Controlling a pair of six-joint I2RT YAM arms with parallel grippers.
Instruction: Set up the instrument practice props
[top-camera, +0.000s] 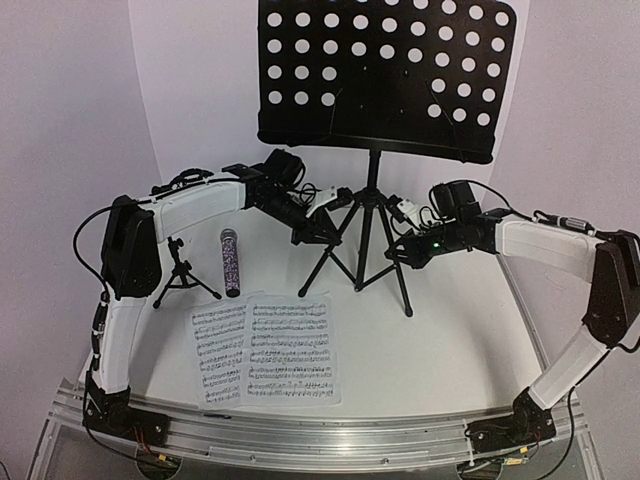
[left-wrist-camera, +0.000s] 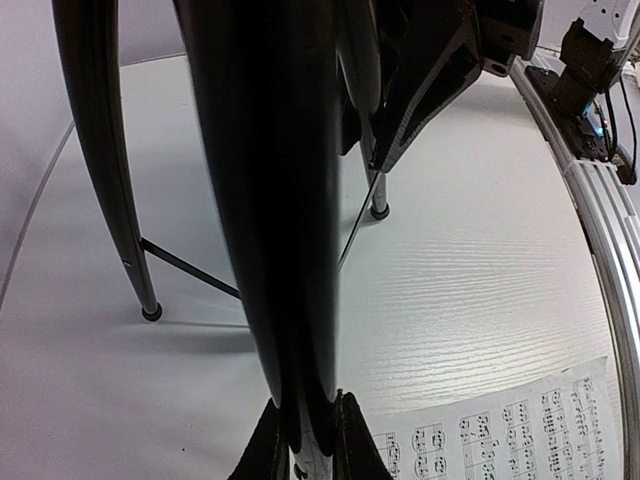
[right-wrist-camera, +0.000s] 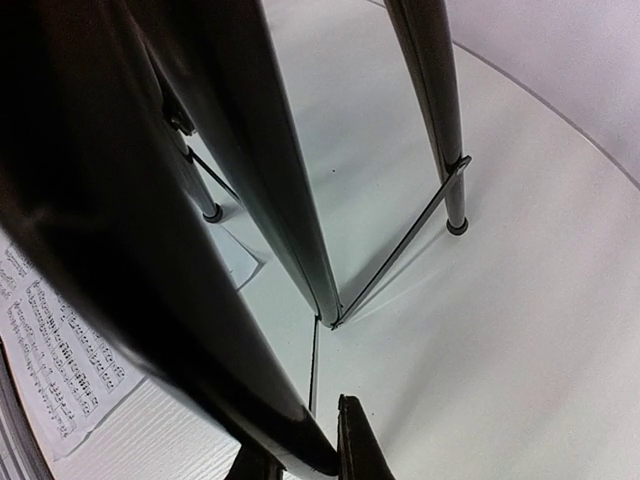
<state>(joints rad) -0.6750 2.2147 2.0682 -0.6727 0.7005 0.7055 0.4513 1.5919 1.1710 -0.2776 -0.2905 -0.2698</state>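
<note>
Closest to each wrist camera, a black leg of the music stand (top-camera: 372, 190) is filling the view, with each pincer clamped shut on one: the left pincer (left-wrist-camera: 310, 448) is gripping the leg at the stand's eight o'clock, the right pincer (right-wrist-camera: 305, 458) the leg at four o'clock. That stand is standing upright at twelve o'clock on the desk (top-camera: 450, 340), its perforated plate (top-camera: 370, 125) facing the arms. Two music sheets (top-camera: 290, 348) are lying flat at six o'clock, the microphone (top-camera: 229, 262) at ten o'clock, the small mic stand (top-camera: 180, 275) at its nine o'clock. The arms are seemingly positioning the stand; doing it well is calling for both moving together, level and slow, so the top-heavy plate is not tipping.
</note>
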